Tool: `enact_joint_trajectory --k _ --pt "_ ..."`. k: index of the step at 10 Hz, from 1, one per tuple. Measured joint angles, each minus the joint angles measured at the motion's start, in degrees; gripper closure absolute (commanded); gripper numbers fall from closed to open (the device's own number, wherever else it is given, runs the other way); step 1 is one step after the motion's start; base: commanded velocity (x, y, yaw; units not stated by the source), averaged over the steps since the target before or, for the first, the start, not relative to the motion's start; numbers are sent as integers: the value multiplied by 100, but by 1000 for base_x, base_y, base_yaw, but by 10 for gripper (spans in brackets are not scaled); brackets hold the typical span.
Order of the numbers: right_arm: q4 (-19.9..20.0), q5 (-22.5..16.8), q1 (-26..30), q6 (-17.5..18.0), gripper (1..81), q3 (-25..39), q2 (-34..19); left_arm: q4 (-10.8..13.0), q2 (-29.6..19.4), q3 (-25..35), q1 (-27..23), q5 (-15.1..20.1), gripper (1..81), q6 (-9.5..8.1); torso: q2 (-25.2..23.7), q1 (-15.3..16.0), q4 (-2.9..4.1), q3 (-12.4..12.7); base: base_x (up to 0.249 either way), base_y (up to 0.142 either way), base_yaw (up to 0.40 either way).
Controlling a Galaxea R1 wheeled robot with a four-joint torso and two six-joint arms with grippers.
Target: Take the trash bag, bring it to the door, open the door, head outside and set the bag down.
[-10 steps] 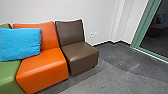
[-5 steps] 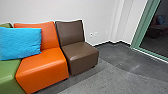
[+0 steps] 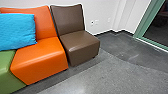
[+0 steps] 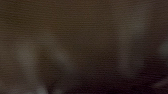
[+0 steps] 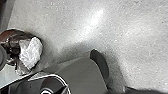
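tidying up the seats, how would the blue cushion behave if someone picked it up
The blue cushion would probably bend and sag, since its cover looks like softly creased fabric. Its plump, padded shape suggests it is light for its size and unlikely to break. Pushed, it might slide, as the green seat below it has a smooth sheen.

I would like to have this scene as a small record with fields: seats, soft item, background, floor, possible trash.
Seats: green seat, orange seat, brown seat, in a row
Soft item: blue cushion, in front of the orange backrest
Background: white wall, green frame around dark glass
Floor: gray floor
Possible trash: dark, shiny bundle with crumpled white part; probably the bag
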Motion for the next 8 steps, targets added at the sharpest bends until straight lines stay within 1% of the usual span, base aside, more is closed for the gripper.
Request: enact_joint_trajectory --k 2,4,5,6,7,8 --pt "1 4 17 2 10 -6 5 -2 -9 0 -32 37 10 2 2 5 0 -92 0 0 0" --pt "4 12 15 5 10 -9 30 -2 -7 0 -18 34 10 0 2 5 0 -94 0 0 0" --pt "4 9 9 5 10 -11 33 -2 -7 0 -33 41 10 2 2 5 0 -159 0 0 0" --pt "4 15 13 2 10 -11 33 -2 -7 2 -90 107 10 0 2 5 0 -306 0 0 0" --pt "4 12 13 2 10 -15 41 -35 -9 11 -184 254 10 -9 2 5 0 -472 0 0 0" --pt "9 11 15 2 10 -37 83 -77 -11 22 -241 361 10 -21 2 5 0 -551 0 0 0"
